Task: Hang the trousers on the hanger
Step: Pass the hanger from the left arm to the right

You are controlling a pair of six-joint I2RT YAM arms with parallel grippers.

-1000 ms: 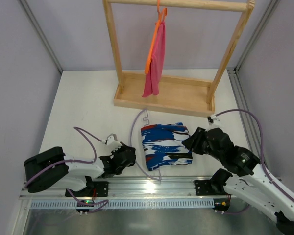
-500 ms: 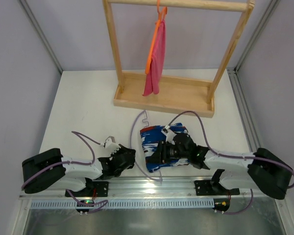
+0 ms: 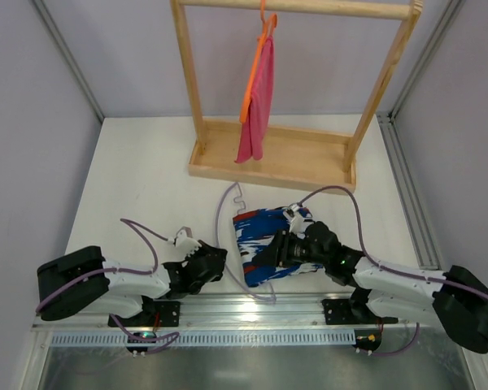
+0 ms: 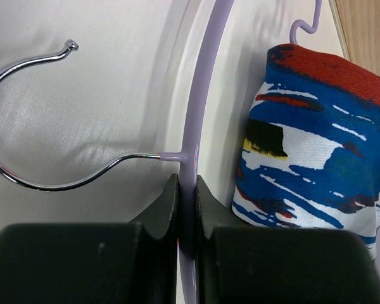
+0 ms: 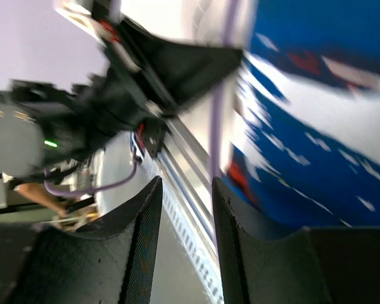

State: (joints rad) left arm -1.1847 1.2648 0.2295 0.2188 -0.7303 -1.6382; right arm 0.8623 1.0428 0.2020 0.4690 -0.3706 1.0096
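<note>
Currently left end effector point(image 4: 187, 191) pinches hanger point(image 4: 196, 107), trousers point(image 4: 310, 139) just beside it.

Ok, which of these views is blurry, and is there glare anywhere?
Right wrist view: motion-smeared, the trousers print streaked, only its own end effector looks crisp. Left wrist view: sharp, the hanger throwing a soft shadow beside it. Top view: in focus, with a glare patch on the metal rail between the arm bases.
</note>
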